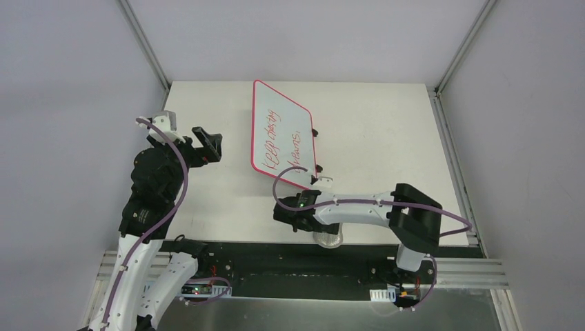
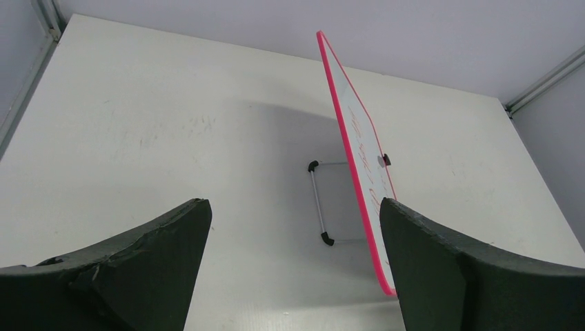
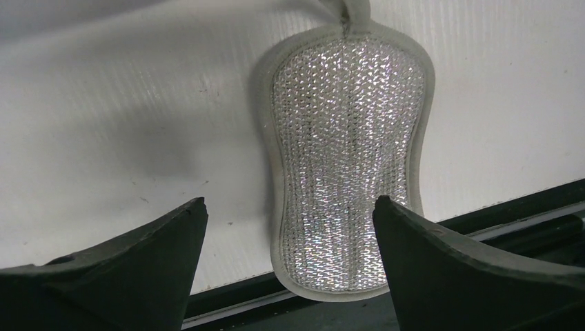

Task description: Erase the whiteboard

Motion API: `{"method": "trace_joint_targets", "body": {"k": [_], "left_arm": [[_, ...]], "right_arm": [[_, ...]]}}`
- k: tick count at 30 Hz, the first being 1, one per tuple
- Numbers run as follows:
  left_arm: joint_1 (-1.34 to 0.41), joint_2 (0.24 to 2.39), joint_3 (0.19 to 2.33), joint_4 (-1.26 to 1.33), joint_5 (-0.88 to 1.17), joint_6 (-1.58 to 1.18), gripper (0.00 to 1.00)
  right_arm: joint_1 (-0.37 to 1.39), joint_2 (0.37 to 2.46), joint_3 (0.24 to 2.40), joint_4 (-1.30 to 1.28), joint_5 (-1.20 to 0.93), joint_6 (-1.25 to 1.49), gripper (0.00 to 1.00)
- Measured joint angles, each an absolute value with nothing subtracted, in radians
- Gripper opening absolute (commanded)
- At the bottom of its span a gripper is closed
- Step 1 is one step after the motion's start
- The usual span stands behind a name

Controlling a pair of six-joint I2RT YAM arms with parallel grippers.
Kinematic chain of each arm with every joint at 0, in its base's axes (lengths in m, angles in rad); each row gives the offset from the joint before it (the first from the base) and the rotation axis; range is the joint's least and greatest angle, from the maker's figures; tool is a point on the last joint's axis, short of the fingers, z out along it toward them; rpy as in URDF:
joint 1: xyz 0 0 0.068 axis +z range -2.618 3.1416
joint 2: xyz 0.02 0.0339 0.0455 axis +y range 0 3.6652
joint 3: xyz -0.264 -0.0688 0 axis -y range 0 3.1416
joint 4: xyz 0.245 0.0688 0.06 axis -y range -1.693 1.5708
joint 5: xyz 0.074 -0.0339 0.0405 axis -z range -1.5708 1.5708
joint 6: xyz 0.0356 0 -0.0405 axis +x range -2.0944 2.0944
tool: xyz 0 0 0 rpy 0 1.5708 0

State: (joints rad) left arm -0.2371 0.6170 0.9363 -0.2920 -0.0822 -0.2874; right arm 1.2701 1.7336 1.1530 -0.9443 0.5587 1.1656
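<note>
- White table fills the workspace, with grey walls close along its left, right and far edges and a dark rail along its near edge; broad bare surface lies on both sides of the board.
- Pink-red framed whiteboard stands tilted a little behind the middle of the table, its far corner near the back edge and its near corner toward the right arm. Red handwriting covers its face.
- Left gripper hangs above the bare left part of the table, apart from the board's frame, which rises just inside its right finger in the wrist view. Its jaws are spread wide and hold nothing.
- Right gripper sits low by the near edge, in front of the board's near corner. Its jaws are spread wide and grip nothing.
- Silvery sponge with a grey rim lies flat under the right gripper, its lower end reaching over the table's near edge. Contact with the fingers cannot be told.
- Thin wire stand props the board from behind, ending in small black feet on the table.
</note>
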Motion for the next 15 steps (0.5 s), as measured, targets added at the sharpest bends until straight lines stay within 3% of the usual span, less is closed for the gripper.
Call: {"method": "trace_joint_targets", "body": {"k": [13,15], "left_arm": [[-0.250,0.617,0.940,-0.297,-0.091,-0.287,0.95],[-0.250,0.617,0.940,-0.297,-0.091,-0.287,0.95]], "right_arm": [[1.288,1.718,1.044,-0.872,0.587,1.249,0.83],[1.286,1.704,1.028,-0.860,0.587,1.247,0.78]]}}
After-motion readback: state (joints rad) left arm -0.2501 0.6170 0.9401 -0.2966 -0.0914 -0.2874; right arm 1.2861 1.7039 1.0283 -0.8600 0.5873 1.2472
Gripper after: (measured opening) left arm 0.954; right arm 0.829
